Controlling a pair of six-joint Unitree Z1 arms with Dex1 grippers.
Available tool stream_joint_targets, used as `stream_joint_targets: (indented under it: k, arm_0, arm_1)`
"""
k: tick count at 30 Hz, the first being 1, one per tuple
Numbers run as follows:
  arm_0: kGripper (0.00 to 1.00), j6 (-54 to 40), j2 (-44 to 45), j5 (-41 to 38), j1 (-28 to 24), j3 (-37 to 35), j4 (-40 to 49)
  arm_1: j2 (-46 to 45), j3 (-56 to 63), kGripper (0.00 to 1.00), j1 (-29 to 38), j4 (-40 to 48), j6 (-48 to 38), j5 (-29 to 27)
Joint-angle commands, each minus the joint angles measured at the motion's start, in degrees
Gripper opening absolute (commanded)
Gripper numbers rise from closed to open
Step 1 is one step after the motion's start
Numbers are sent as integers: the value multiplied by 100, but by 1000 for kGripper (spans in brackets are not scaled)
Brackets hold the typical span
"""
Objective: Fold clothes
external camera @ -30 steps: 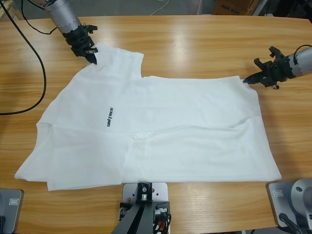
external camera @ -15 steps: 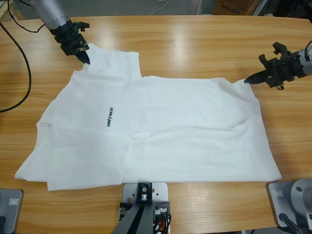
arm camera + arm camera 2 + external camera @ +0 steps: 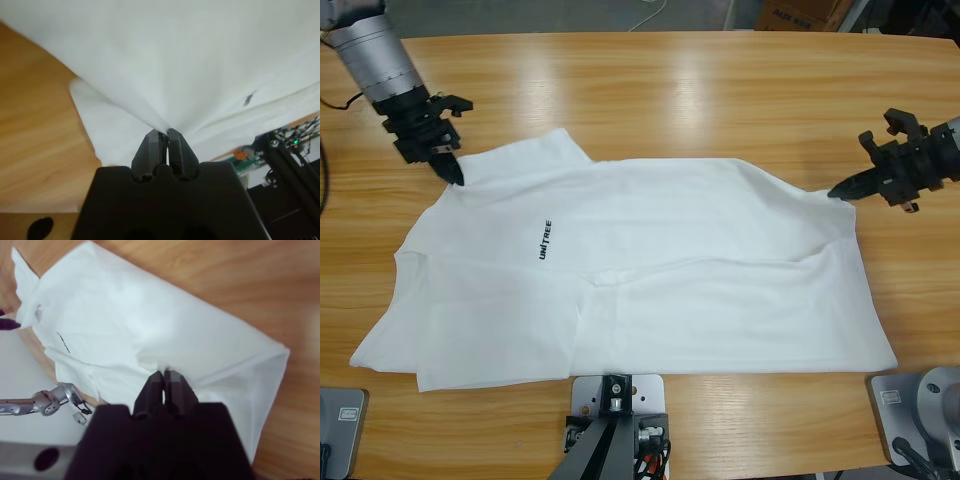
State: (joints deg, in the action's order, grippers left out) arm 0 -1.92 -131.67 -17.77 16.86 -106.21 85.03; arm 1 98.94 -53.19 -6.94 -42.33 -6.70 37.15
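Both grippers pinch the same white T-shirt (image 3: 640, 270), spread across the long wooden table (image 3: 700, 90). From the high view, my left gripper (image 3: 453, 177) comes in from the upper left corner and bites the shirt's far left edge, near the shoulder, while my right gripper (image 3: 840, 191) reaches in from the right edge and clamps the far right corner of the cloth. Between them the far edge of the shirt is drawn into a shallow peak, and the small black chest lettering (image 3: 545, 240) sits left of centre. The near part of the shirt lies flat, its near edge well short of the table's near edge.

My left wrist view adds what the overhead camera cannot: the left gripper (image 3: 166, 133) has its jaws pressed together on a thin fold of the T-shirt (image 3: 200, 60), with creases fanning out from the pinch. Bare table (image 3: 35, 130) lies to the left, and a black frame with wiring (image 3: 290, 160) shows beyond the cloth at the right.

My right wrist view shows the right gripper (image 3: 163, 374) likewise closed on a small tuck of the T-shirt (image 3: 125, 325), the lettering (image 3: 63, 342) far off to the left. A silver arm (image 3: 45, 402) pokes in at lower left; the gripper's black body hides the cloth nearest me.
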Motion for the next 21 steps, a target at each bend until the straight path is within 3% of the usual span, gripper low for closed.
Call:
stream_joint_targets:
  k: [1,9,21]
  arm_0:
    - [0,-91,699,-69,-146,1062,-380]
    - [0,-202,1109,-100,-100,1515,-369]
    - [0,-246,1821,-239,204,2589,-355]
  arm_1:
    - [-449,72,0,70,-770,-161,-340]
    - [-874,79,0,70,-1428,-216,-617]
    - [-379,74,0,70,-1500,-664,-1176]
